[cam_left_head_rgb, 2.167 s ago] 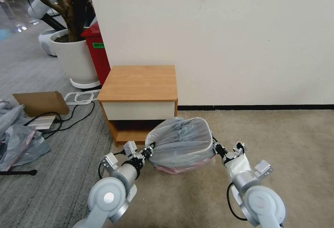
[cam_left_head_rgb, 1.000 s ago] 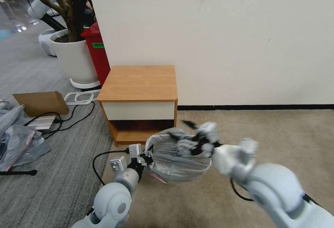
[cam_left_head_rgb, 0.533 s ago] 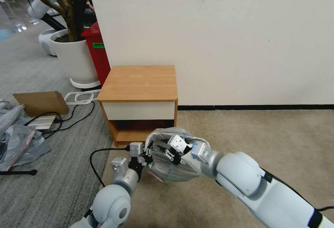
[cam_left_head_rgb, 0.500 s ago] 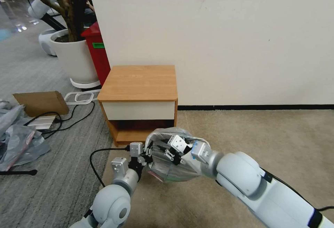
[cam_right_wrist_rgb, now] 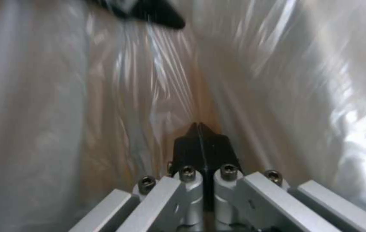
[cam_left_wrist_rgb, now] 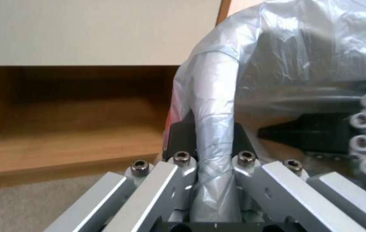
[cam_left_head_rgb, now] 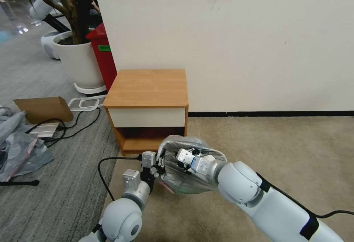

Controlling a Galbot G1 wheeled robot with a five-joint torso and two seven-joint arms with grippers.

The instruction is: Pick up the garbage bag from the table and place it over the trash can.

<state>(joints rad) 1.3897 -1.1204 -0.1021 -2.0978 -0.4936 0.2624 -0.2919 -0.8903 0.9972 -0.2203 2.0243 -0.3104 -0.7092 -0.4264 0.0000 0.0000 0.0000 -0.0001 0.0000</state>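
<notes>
Nearest the robot, the left gripper (cam_left_head_rgb: 159, 167) sits low over the beige carpet (cam_left_head_rgb: 295, 149), its black fingers (cam_left_wrist_rgb: 182, 135) clamped on the covered left edge of the can (cam_left_wrist_rgb: 214, 106) — a band of grey bag (cam_left_head_rgb: 199, 149) runs straight down between them. The right gripper (cam_left_head_rgb: 173, 162) reaches across from the right and pokes down into the mouth of the bag, just right of the left gripper. In its own wrist view the black fingertips (cam_right_wrist_rgb: 201, 141) press flat together with nothing between them, and pale crinkled plastic (cam_right_wrist_rgb: 277, 80) hangs on every side. Another dark tip juts in at one edge of that picture; what it belongs to cannot be told.

The bag is draped over the can on the floor, not on the table. Its film is pulled over the rim and falls down the sides, and a bit of pink-red hem (cam_left_head_rgb: 166, 187) shows low on the near left corner, below the left gripper. The can itself is almost wholly wrapped — its shape only reads through the plastic.

Just beyond both grippers stands the table (cam_left_head_rgb: 147, 87), top bare, white drawer front (cam_left_head_rgb: 147, 117) shut, the low shelf (cam_left_wrist_rgb: 71, 141) open just behind the left gripper's fingers. Farther off to the left lie a black cable (cam_left_head_rgb: 79, 125), a piece of cardboard (cam_left_head_rgb: 44, 109) and a heap of grey-pink plastic (cam_left_head_rgb: 18, 149). Behind these stand a white plant pot (cam_left_head_rgb: 77, 63) and a red bin (cam_left_head_rgb: 103, 55) against the cream wall (cam_left_head_rgb: 239, 42).
</notes>
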